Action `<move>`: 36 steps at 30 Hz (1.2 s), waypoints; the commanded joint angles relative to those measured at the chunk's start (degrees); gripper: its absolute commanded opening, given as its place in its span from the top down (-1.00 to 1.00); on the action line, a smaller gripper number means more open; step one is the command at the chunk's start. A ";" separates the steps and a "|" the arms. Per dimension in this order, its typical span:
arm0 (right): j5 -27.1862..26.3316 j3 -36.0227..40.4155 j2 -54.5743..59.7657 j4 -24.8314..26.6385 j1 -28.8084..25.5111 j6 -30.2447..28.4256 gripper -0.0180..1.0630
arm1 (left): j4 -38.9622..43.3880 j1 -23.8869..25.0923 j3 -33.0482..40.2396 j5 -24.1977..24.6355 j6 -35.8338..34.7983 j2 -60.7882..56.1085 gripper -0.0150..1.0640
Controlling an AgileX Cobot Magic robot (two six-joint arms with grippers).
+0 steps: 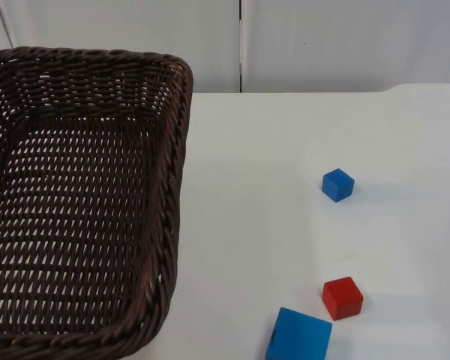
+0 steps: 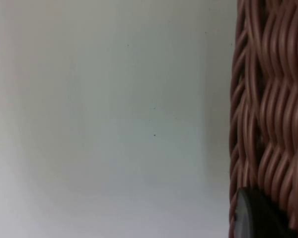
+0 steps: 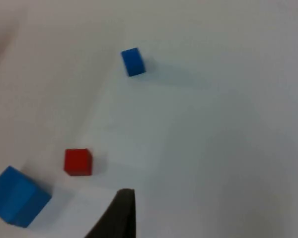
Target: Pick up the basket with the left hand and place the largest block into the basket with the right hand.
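Basket point(image 1: 82, 202): dark brown woven wicker, rectangular, open mesh floor and walls, thick braided rim with rounded corners. In the top view it occupies the 9 o'clock side of the picture and appears raised toward the camera, judged by its apparent size. The left wrist view shows the braided wall point(image 2: 268, 114) close against a black fingertip point(image 2: 260, 215) of the left tool; whether this tool is clamped on the rim cannot be told. Judged handling: light, stiff enough to be carried by one edge, rough weave that resists slip. Hold at the rim, where the braid is thickest.

Large block point(image 1: 299, 336): blue, flat faces, sharp edges, resting on the white table point(image 1: 285, 165) at 5 o'clock in the top view, partly cut by the picture edge. It is the largest of three and is the item to load. Judged handling: rigid, light, smooth and possibly slippery. Grip across two opposite flat faces, square to them, since it lies turned relative to the table edge.

Red block point(image 1: 343, 297): small cube, just beside the large block at its 1 o'clock; a narrow approach is advised.

Small blue block point(image 1: 337, 184): well apart, at 3 o'clock.

Right tool: one dark fingertip point(image 3: 116, 215) is seen above the table near the red block point(image 3: 78, 161) and large block point(image 3: 17, 196); its opening cannot be told
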 commanded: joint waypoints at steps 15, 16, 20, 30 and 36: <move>-4.82 -0.29 20.71 16.00 -0.10 -13.30 -0.98 | -1.74 0.26 0.09 0.09 0.03 -0.58 0.98; -4.82 -0.29 21.77 16.62 0.18 -13.90 -0.98 | -1.74 0.26 0.09 0.09 0.03 -0.58 0.98; -6.33 -0.29 25.42 16.92 3.92 -13.90 -0.98 | -1.74 0.26 0.09 0.75 0.03 -0.58 0.98; -19.36 -0.29 32.56 16.88 22.82 -13.90 -0.98 | -2.84 0.26 0.09 0.75 0.03 -0.58 0.98; -25.71 -1.33 39.18 16.79 32.87 -13.90 -0.98 | -3.95 0.26 0.09 0.75 0.03 -0.58 0.98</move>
